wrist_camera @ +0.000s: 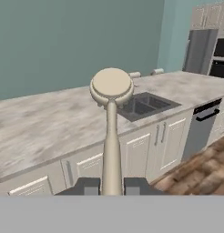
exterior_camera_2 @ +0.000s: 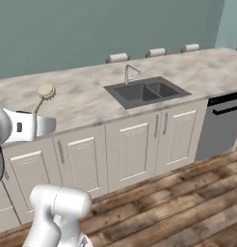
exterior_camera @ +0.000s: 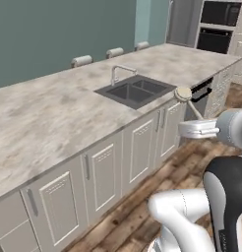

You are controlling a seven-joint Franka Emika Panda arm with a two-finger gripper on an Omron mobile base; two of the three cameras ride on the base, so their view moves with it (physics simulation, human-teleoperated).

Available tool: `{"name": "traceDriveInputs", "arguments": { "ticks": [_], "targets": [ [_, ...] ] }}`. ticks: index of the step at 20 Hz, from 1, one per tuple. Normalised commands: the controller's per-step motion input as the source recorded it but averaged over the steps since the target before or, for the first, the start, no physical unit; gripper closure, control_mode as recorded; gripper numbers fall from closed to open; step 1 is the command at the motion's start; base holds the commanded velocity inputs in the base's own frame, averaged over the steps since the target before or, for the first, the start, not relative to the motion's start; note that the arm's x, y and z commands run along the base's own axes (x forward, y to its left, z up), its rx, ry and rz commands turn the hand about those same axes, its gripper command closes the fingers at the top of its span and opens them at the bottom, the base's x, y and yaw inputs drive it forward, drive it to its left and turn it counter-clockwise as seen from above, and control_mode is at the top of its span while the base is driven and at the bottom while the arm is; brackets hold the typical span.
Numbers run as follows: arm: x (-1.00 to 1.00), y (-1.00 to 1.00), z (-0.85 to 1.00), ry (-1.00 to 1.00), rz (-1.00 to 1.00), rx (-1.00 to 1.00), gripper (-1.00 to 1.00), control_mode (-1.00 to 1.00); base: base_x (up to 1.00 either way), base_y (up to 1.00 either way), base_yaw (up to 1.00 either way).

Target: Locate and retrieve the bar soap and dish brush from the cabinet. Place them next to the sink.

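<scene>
Jaws grip the dish brush (wrist_camera: 111, 123) handle — head up, sink (wrist_camera: 143, 105) beyond.

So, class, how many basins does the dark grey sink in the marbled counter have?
2. The dark grey recessed sink has two basins side by side under the curved silver faucet: one on the left in the right base view, one on the right.
</scene>
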Motion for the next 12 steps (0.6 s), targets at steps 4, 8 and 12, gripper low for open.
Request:
{"name": "traceDriveInputs", "arguments": {
  "ticks": [4,8,12],
  "targets": [
    [0.00,0.00,0.00,0.00,0.00,0.00,1.00,1.00,0.63,-0.17,0.38],
    [0.00,0.00,0.00,0.00,0.00,0.00,1.00,1.00,0.72,-0.23,0.31],
    [0.00,0.00,0.00,0.00,0.00,0.00,1.00,1.00,0.80,-0.22,0.29]
  ]
}}
